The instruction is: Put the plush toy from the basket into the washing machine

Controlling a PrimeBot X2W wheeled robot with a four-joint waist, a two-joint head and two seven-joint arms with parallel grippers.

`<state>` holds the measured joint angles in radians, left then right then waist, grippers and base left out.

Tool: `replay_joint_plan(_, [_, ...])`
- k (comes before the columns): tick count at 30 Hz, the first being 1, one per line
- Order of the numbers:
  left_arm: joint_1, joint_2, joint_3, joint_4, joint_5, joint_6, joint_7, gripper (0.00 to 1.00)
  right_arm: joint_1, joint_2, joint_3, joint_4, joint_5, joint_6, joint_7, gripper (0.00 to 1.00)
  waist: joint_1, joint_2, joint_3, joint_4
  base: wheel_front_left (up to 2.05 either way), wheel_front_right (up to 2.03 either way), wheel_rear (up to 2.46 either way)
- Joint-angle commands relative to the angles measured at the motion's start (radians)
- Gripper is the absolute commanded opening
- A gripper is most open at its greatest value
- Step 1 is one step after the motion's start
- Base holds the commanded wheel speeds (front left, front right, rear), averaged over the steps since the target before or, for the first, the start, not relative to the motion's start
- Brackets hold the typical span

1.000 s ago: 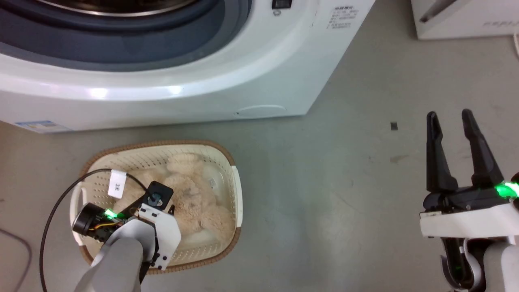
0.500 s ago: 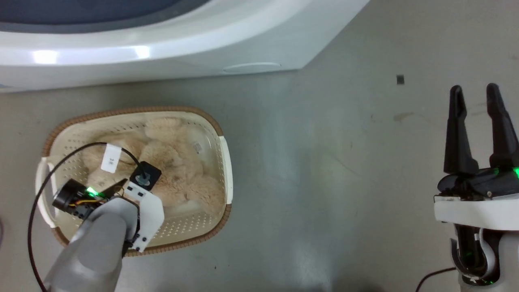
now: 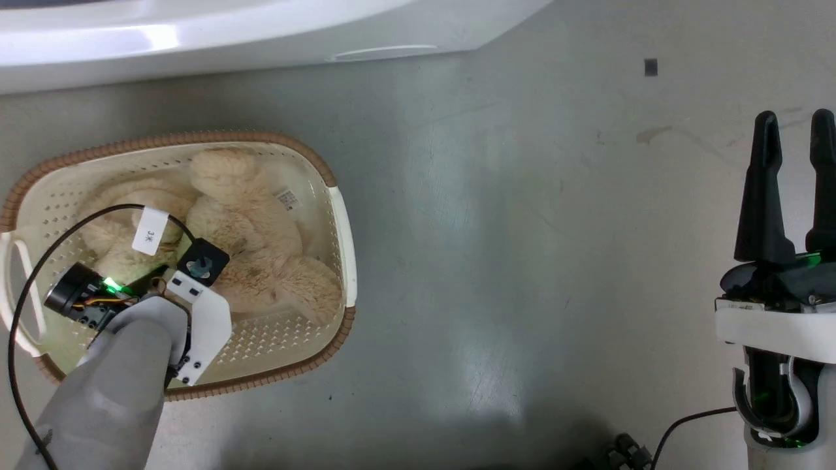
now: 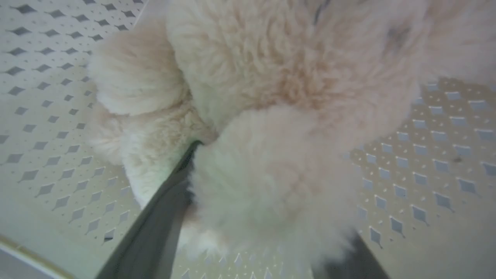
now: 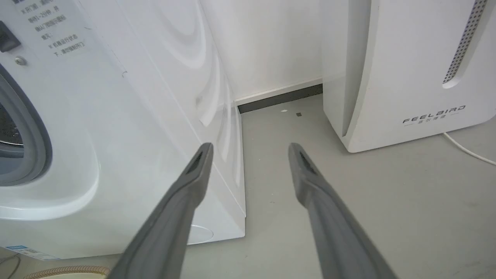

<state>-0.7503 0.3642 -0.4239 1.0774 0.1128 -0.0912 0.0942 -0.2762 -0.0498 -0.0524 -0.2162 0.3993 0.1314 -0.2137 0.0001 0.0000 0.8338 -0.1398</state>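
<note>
Grey, smooth floor (image 3: 490, 228) takes up most of our head view. The whole picture has shifted since a second ago: the washing machine (image 3: 196, 32) is now only a glossy white strip along the top, so our camera has tipped down and the things have not moved. We judge we are stooping for the grasp. The plush toy (image 3: 255, 248) lies in the basket (image 3: 196, 138), oval cream plastic with a brown woven-look rim, under our left forearm (image 3: 117, 378). Our right gripper (image 3: 794, 121) hangs well apart from it, fingers spread and empty.

From the left wrist, our left gripper (image 4: 267, 182) stands with its fingers apart, astride a rounded, shaggy beige limb. One finger (image 4: 162, 209) presses into the fur, with no squeeze yet, we judge. Diamond-shaped holes pattern the basket wall.

From the right wrist, the spread fingers frame the washing machine's hard white corner and bare grey floor.
</note>
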Motion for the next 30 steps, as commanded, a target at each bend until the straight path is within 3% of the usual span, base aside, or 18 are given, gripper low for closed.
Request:
replay_joint_plan(1, [-0.026,0.012,-0.012,0.029,0.001,0.002,-0.006,1.0,-0.027,0.0,-0.002,-0.009,0.011,-0.001,-0.011,1.0,-0.0001,0.0,0.013,-0.004,0.0,0.0,0.0])
replay_joint_plan(4, [-0.04,0.019,-0.023,0.059,-0.006,0.001,-0.006,1.0,-0.034,0.0,-0.001,-0.009,0.021,-0.001,-0.017,1.0,-0.0001,0.0,0.025,-0.008,0.0,0.0,0.0])
replay_joint_plan(5, [-0.045,0.02,-0.029,0.07,-0.007,-0.001,-0.005,0.5,-0.038,0.0,-0.001,-0.009,0.025,-0.001,-0.019,1.0,-0.0001,0.0,0.028,-0.01,0.0,0.0,0.0])
replay_joint_plan(6, [-0.051,0.022,-0.035,0.08,-0.007,-0.002,-0.005,0.18,-0.04,0.0,-0.001,-0.008,0.028,-0.001,-0.021,1.0,-0.0001,0.0,0.03,-0.011,0.0,0.0,0.0])
replay_joint_plan(7, [-0.057,0.023,-0.04,0.09,-0.009,-0.004,-0.003,0.0,-0.044,0.0,-0.003,-0.009,0.031,-0.001,-0.023,1.0,-0.0001,0.0,0.033,-0.012,0.0,0.0,0.0])
replay_joint_plan(19, [-0.101,0.032,-0.105,0.213,-0.033,-0.027,0.019,0.0,-0.056,0.0,-0.011,0.018,0.074,-0.001,-0.048,1.0,-0.0001,0.0,0.01,-0.018,0.0,0.0,0.0])
replay_joint_plan(30, [-0.013,-0.006,-0.154,0.213,-0.054,-0.037,-0.07,0.0,0.009,0.0,-0.025,0.082,0.053,-0.001,-0.048,1.0,-0.0001,0.0,-0.189,0.02,0.0,0.0,0.0])
